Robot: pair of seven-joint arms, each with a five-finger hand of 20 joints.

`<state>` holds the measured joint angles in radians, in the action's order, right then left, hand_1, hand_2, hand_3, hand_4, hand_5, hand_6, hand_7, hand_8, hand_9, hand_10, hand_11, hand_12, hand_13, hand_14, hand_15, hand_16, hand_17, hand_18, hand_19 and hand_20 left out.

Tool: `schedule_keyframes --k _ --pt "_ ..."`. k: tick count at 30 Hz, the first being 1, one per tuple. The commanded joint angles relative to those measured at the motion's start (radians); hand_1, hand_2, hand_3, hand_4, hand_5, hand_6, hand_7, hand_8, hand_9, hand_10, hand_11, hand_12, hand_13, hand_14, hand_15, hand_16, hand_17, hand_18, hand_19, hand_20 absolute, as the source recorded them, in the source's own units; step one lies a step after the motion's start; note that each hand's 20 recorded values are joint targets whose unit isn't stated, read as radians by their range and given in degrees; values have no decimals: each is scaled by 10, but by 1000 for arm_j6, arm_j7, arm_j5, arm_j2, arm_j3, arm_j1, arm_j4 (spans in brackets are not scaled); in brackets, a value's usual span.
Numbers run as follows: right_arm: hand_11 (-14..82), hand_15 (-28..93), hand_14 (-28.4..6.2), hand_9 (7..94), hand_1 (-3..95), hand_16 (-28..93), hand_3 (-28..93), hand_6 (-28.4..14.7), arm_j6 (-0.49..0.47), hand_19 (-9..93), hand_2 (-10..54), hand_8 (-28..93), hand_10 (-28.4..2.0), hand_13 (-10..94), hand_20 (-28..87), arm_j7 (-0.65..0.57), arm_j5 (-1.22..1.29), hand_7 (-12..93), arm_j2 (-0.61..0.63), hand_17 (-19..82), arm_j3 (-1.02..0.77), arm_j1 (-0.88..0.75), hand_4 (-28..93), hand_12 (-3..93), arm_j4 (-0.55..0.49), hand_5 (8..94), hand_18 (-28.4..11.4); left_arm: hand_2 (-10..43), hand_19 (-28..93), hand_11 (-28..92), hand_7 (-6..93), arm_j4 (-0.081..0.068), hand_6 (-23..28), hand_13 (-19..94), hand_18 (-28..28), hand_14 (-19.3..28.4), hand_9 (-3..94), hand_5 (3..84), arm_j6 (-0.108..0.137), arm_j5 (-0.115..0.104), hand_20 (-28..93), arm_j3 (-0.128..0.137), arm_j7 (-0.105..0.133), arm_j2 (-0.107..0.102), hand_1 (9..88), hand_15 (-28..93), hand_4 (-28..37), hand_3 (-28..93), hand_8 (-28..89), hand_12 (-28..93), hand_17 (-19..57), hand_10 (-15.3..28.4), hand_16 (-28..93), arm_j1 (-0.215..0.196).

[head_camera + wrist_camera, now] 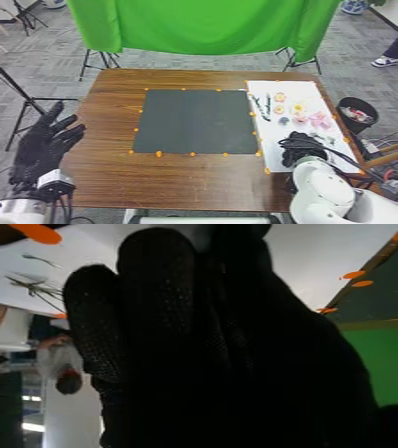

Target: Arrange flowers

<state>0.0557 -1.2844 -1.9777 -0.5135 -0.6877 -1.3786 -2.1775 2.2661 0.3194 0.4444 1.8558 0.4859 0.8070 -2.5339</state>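
On the white board at the right of the head view lie pink flowers, a yellow flower, small orange-centred flowers, a grey-blue bloom and dark leafy stems. My right hand is over the board's near part, on the near side of the flowers. In the right wrist view the right hand has long, relaxed fingers, with thin green stems on the white surface beyond them. My left hand is open, fingers spread, at the table's left edge.
A dark grey mat, ringed by orange markers, lies mid-table on the brown wooden table. A black bin stands off the table's right edge. Green cloth hangs behind the far edge.
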Motion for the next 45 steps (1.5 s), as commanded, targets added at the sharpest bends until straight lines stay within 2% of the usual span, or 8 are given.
schedule_keyframes --k 1,9,18,22,23,38,39,45 --pt "69 463 -78 914 644 163 663 -82 -10 932 -95 60 -130 891 -160 -28 -17 107 10 656 125 3 -255 253 65 816 -105 66 493 216 76 2 59 200 280 268 286 310 -12 8 19 -3 -19 15 277 516 -226 629 -75 113 -92 175 -108 -7" --pt "155 478 -66 937 644 183 684 -65 -47 932 -91 136 -131 912 -5 -12 15 137 7 653 92 -19 -262 236 77 839 -115 66 492 218 77 3 59 202 278 268 287 310 -11 10 19 1 -19 20 274 518 -230 630 -75 113 -91 175 -108 -11" --pt "367 633 -65 881 583 185 765 -56 -49 932 -12 299 -134 855 337 2 -20 220 23 585 84 -23 -282 217 78 787 -157 68 491 218 77 4 60 203 277 268 287 311 -12 11 20 1 -21 23 270 523 -233 626 -75 113 -91 176 -109 -16" --pt "413 677 -70 862 573 188 770 -52 -21 932 5 281 -134 836 366 8 -36 279 32 578 81 -12 -283 220 71 763 -159 67 490 220 76 4 60 203 277 269 287 311 -1 -7 21 -3 5 0 270 522 -232 626 -75 113 -91 176 -110 -23" --pt "417 681 -71 861 573 188 770 -52 -23 932 5 280 -133 834 367 12 -45 283 36 578 69 -24 -283 220 65 761 -158 67 490 220 76 5 60 203 277 269 287 311 -5 2 21 0 -13 11 270 522 -232 626 -75 113 -91 176 -110 -21" --pt "420 692 -65 876 570 180 780 -50 56 932 -6 257 -132 844 377 36 -158 307 94 593 100 102 -283 218 -10 766 -150 67 490 219 76 7 61 203 276 269 287 311 2 0 23 -2 -8 9 271 524 -232 625 -75 112 -91 176 -110 -22" --pt "419 691 -64 877 570 180 781 -50 63 932 -6 257 -132 845 378 40 -157 307 97 593 107 119 -283 218 -14 766 -149 68 490 219 76 8 61 203 276 269 287 311 5 -6 23 -1 4 2 271 524 -232 625 -75 112 -91 176 -111 -29" --pt "416 690 -62 881 568 181 785 -49 70 932 -9 256 -130 849 380 53 -170 306 110 596 108 151 -283 220 -41 767 -148 68 490 219 76 11 61 203 276 269 287 311 6 1 23 7 -8 11 272 524 -232 624 -75 112 -91 177 -111 -33"
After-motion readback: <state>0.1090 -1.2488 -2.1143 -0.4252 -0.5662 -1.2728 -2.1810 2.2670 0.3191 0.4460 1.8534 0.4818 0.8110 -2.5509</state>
